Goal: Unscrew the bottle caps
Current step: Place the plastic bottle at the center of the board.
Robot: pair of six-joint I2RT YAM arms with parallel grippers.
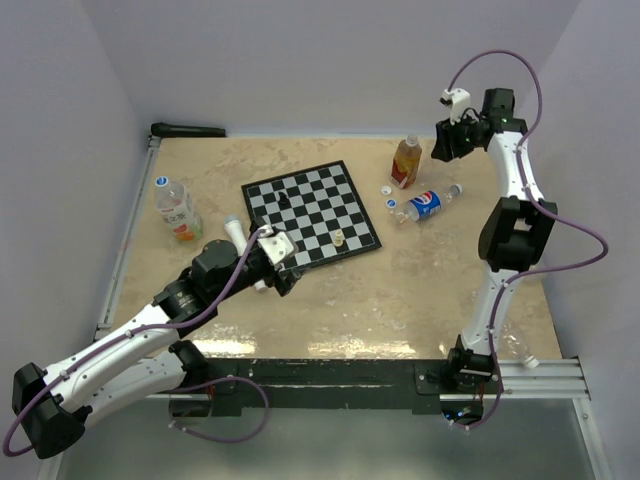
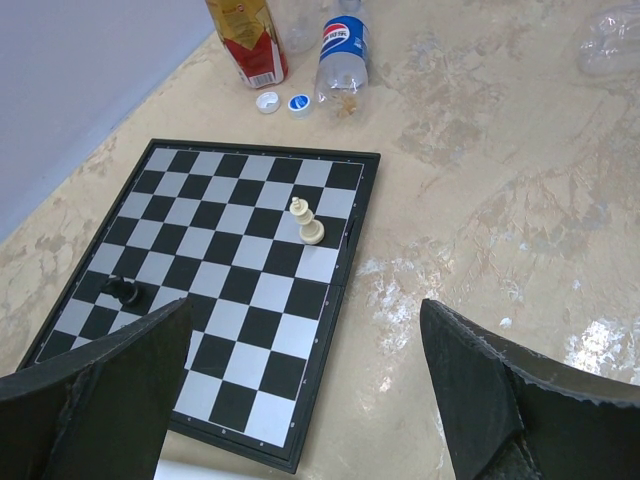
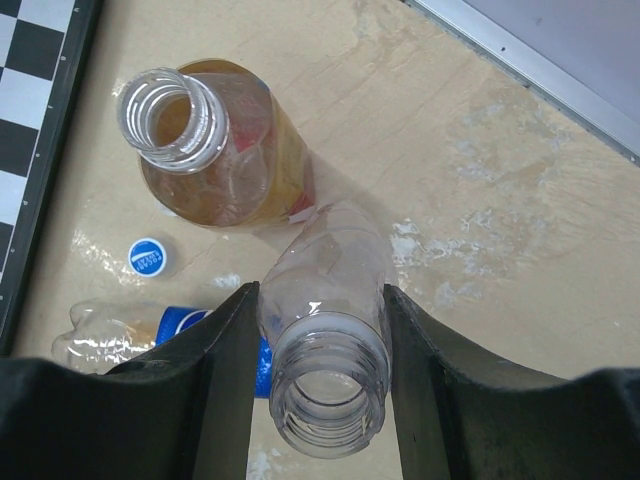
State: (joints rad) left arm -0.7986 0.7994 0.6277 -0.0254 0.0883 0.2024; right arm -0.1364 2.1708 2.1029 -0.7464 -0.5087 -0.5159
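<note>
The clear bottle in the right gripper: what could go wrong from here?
The clear bottle, capless, is held only by its sides in the right gripper; it may slip. Its far end is close to the open amber bottle, which stands upright; a swing could knock that over and spill it.

My left claw (image 1: 285,262) hangs at the near corner of the chessboard (image 1: 310,210); I see a white cap (image 1: 387,190) beside the bottle (image 1: 425,205) lying flat.
</note>
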